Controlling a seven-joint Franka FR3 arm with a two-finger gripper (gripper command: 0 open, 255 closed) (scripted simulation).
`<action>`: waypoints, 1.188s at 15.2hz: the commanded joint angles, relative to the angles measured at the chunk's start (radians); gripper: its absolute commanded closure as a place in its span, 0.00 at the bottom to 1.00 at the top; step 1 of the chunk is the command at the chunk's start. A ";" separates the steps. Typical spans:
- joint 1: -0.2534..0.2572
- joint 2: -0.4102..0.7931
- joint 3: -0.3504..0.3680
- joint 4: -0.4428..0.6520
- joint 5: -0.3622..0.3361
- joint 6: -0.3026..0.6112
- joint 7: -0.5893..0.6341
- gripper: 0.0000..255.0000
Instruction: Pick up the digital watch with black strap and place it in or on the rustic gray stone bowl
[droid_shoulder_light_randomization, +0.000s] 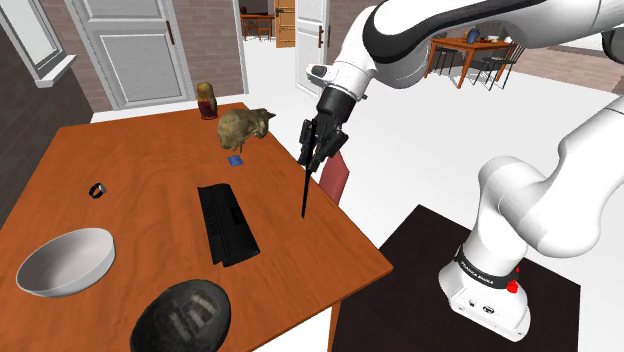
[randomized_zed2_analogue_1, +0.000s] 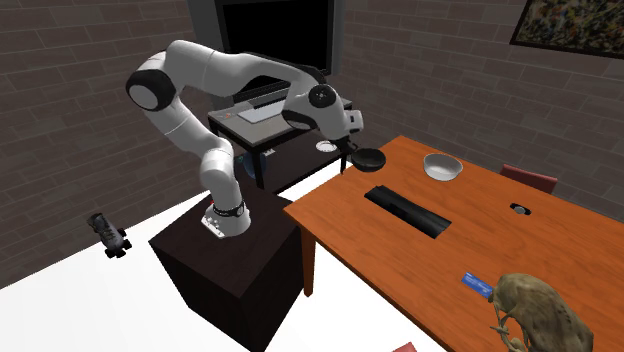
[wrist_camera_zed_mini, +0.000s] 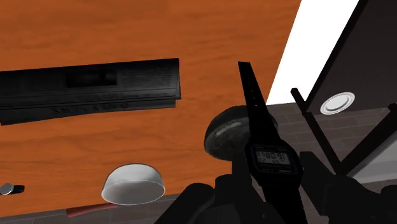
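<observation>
Digital watch (droid_shoulder_light_randomization: 304, 195) hangs long and upright, pinched in our pincer (droid_shoulder_light_randomization: 318, 148) at the shoulder view's centre, above the table's (droid_shoulder_light_randomization: 120, 170) right side. The dark stone bowl (droid_shoulder_light_randomization: 185, 318) sits lower left, in front of the black keyboard (droid_shoulder_light_randomization: 228, 225), so we must carry that way.

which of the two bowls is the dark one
The stone bowl: rough and near black, while the white bowl beside it is smooth and pale.
</observation>
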 joint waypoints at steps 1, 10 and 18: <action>0.024 0.036 0.025 0.031 0.022 0.023 0.027 1.00; 0.128 0.237 0.139 0.205 0.097 0.129 0.155 1.00; 0.192 0.448 0.216 0.434 0.099 0.179 0.288 1.00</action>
